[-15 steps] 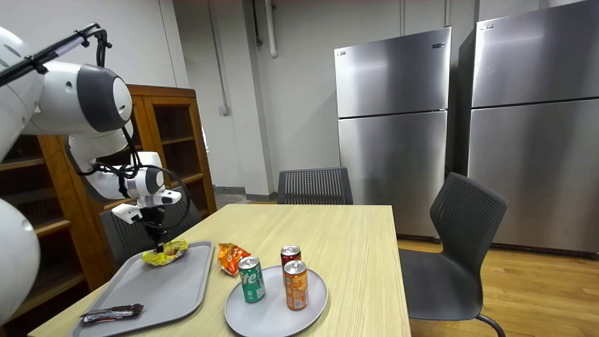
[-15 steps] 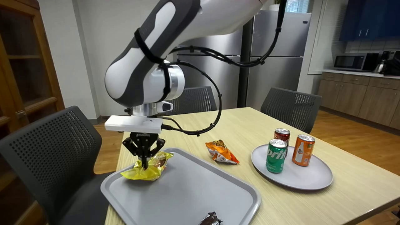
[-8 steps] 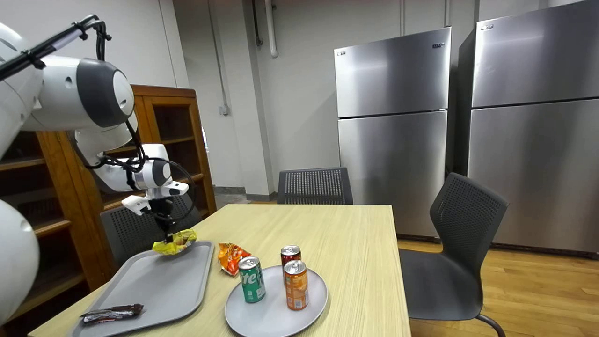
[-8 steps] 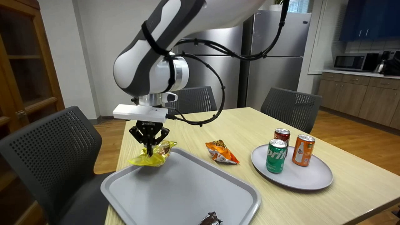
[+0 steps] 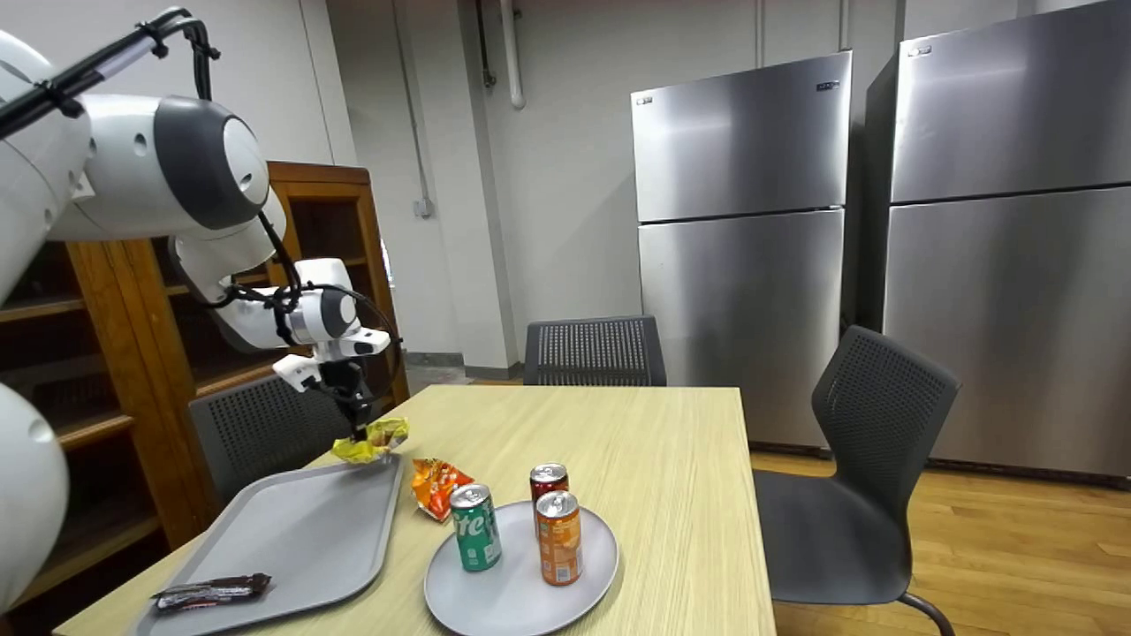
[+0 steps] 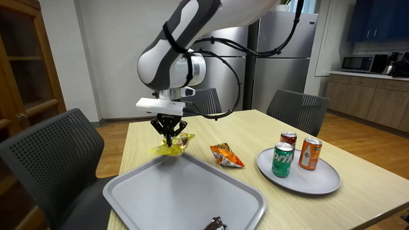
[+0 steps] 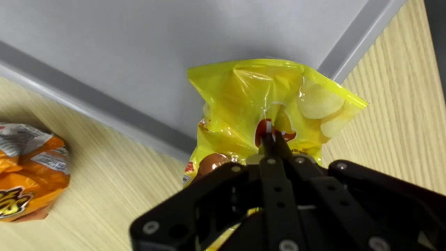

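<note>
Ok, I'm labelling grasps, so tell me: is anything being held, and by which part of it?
Yes, the yellow chip bag: the closed jaws pinch a fold of its printed face, around the middle, at the red logo.

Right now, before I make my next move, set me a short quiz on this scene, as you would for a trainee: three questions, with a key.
1. What is the gripper holding?
2. True or false: the green can stands on the round plate.
3. Fill in the blank: the dark wrapper lies on the ____.

Key
1. The yellow chip bag.
2. True.
3. Grey tray.
</note>
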Tool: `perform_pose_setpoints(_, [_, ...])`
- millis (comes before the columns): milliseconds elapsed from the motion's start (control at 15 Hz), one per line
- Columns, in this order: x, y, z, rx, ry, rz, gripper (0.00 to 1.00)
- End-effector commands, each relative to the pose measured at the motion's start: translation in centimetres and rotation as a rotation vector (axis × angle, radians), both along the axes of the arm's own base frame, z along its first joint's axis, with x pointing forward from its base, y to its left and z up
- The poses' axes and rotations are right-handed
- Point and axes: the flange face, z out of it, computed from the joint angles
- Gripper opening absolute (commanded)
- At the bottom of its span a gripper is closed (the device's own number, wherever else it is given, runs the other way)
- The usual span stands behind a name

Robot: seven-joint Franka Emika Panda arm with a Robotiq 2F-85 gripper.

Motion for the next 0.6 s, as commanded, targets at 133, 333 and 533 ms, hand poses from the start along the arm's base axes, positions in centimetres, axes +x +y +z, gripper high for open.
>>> perform_pose_setpoints(133, [2.0,-3.3,1.5,-0.02,-0.001,-0.138,0.0])
perform_pose_setpoints(333, [2.8,-4.8,1.5,-0.025,-0.003,-0.198,0.0])
perform_pose_setpoints(533, [3.2,-6.0,1.6,-0.032,0.0,-0.263,0.0])
